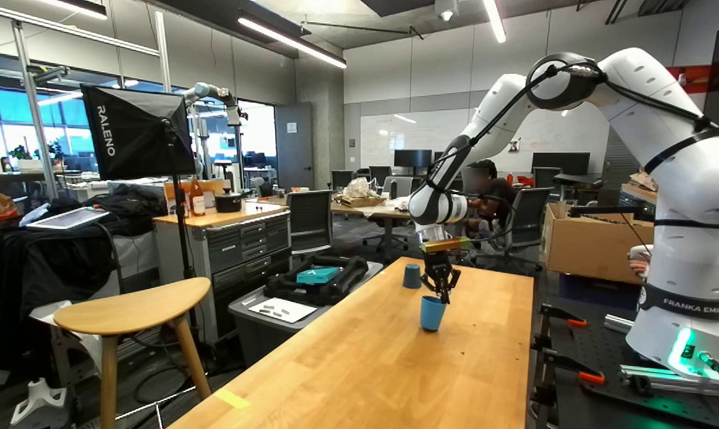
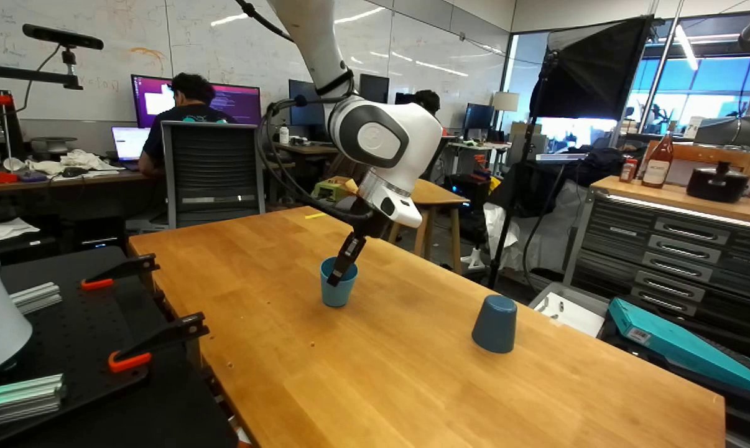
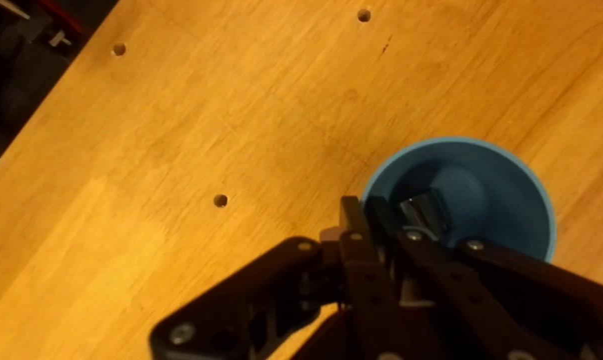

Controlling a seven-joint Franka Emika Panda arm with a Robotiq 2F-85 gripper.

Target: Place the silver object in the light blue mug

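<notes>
The jaws are pinching one side of the light blue mug (image 2: 344,292), so lifting unopened would be risking a tilt that spills the silver object (image 3: 426,211) inside.

Dark blue cup (image 2: 494,325) upside down on bench (image 2: 412,386). Yellow tape (image 1: 232,398) near bench edge. Wooden stool (image 1: 136,305) beside bench. Teal box (image 1: 318,274) near bench. Black softbox (image 1: 139,134), drawer cabinet (image 1: 249,247) farther out from bench.
</notes>
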